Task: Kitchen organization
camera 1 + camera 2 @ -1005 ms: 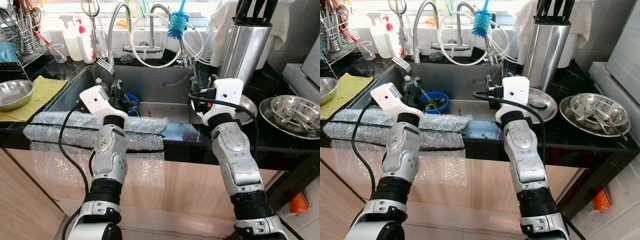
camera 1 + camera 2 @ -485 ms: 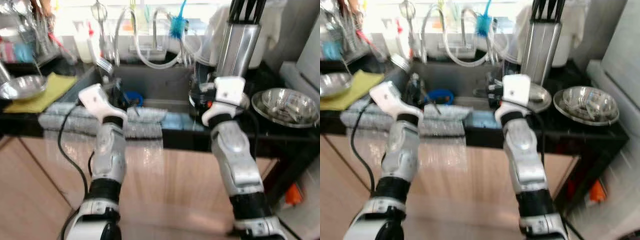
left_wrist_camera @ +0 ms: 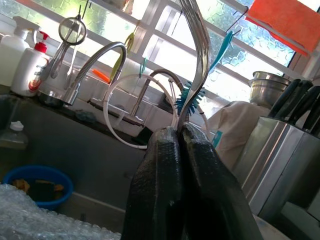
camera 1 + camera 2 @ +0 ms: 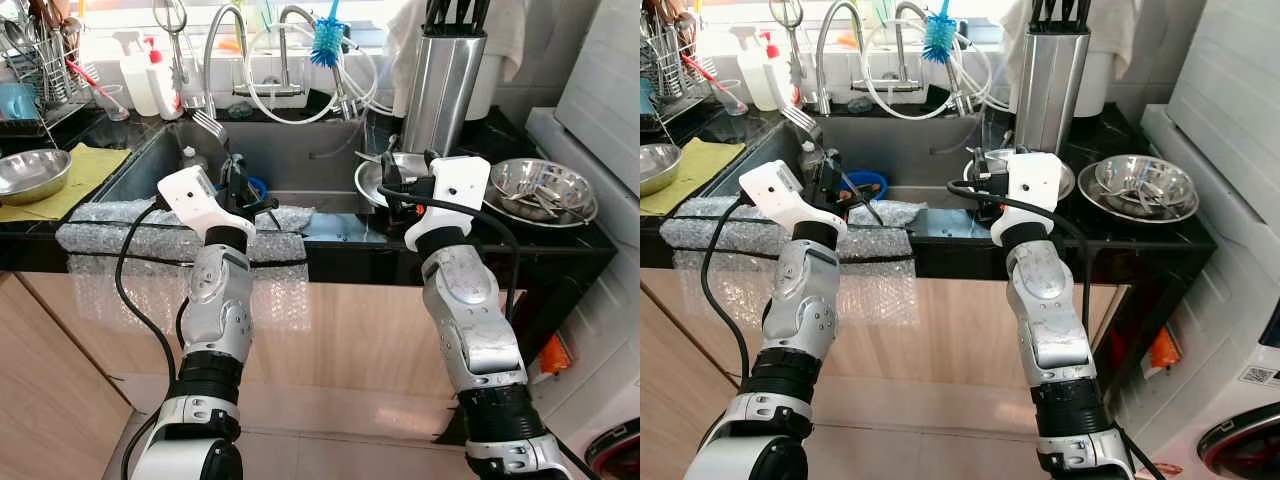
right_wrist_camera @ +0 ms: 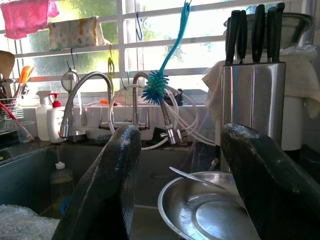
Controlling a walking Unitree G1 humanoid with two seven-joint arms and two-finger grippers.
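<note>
Left tool (image 3: 180,150) clamped on a fork (image 3: 196,45) by its handle — rigid, light, likely slippery steel; right tool (image 5: 180,165) open above the counter (image 4: 560,240).

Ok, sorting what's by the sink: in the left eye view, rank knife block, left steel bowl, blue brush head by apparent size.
1. Knife block
2. Steel bowl, partly cut off by the frame
3. Brush head
</note>
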